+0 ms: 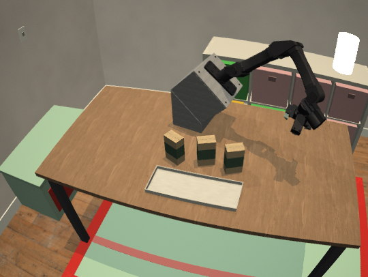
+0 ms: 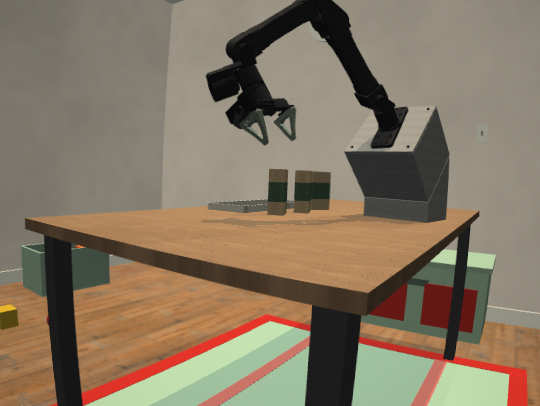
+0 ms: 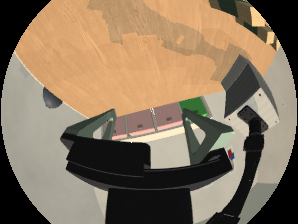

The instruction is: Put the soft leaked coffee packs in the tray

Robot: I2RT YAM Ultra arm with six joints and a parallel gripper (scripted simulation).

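From the top view, nothing looks done yet — three coffee packs stand upright in a row near the middle of the table (image 1: 102, 123): the left pack (image 1: 174, 147), the middle pack (image 1: 206, 149) and the right pack (image 1: 234, 157). The tray (image 1: 193, 187) lies just in front of them toward the front edge, with nothing in it. The gripper (image 1: 297, 127) hangs high, off toward the far right corner, well apart from the packs.

The exterior view shows its fingers (image 2: 256, 126) spread wide, holding nothing, above the packs' height.

The wrist view looks down past the open fingers at bare tabletop — only the packs (image 3: 249, 19) at the edge. Every squeeze test, and any move to the tray, is left to do
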